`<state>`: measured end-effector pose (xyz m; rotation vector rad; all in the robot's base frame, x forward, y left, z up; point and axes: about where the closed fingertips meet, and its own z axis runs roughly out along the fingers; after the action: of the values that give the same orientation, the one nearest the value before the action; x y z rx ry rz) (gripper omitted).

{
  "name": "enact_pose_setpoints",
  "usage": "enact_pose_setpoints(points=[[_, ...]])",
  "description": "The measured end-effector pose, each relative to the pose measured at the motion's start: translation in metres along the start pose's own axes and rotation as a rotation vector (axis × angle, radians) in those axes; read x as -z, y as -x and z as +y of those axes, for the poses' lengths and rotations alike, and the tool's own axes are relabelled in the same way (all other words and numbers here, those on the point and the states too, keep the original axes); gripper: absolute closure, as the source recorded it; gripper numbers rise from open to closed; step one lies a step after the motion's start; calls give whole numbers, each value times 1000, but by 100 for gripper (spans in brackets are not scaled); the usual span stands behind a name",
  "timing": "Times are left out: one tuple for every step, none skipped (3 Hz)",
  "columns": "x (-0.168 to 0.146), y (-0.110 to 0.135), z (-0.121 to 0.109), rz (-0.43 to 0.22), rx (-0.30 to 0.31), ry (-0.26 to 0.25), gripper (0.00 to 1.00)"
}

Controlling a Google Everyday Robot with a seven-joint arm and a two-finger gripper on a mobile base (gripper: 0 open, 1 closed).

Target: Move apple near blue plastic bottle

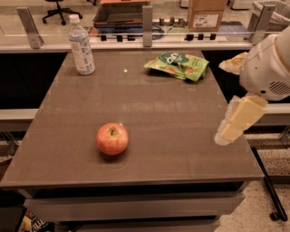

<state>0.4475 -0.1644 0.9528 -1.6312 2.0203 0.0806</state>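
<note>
The fingers (240,118) are released and spread, one pale yellowish pad angled down and the other higher up, with nothing held between them. They belong to the gripper (224,102), which hangs far to the right of the apple (112,138), over the right edge of the desk (149,108), and it touches nothing. The bulky white arm (267,68) behind it enters from the right, further from the apple again.

The apple sits alone on the brown desk, towards the near edge and a little left of the middle, stem dimple turned up (red-orange skin, a yellowish patch around the dimple). It casts a small shadow beneath itself.

The blue plastic bottle (81,44) stands upright well beyond the apple and slightly to its left, near the far left corner, white cap on top and pale label facing the camera. The two are well apart.

A flat green snack bag (178,65) lies beyond the apple and to its right, near the far edge, roughly level with the bottle.

Further back from the apple, past the desk's far edge, a low rail with metal posts (147,20) runs across, and behind it stand a cardboard box (206,13) and an office chair (58,8).
</note>
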Motion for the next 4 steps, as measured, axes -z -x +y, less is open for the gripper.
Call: enact_pose_setpoints(points=[[-34,23,15,-148,15,44,0],[-65,48,36,-297,34,99,0],[-96,68,53,-392,23,150,0],[-122,90,67,-460,19,192,0]])
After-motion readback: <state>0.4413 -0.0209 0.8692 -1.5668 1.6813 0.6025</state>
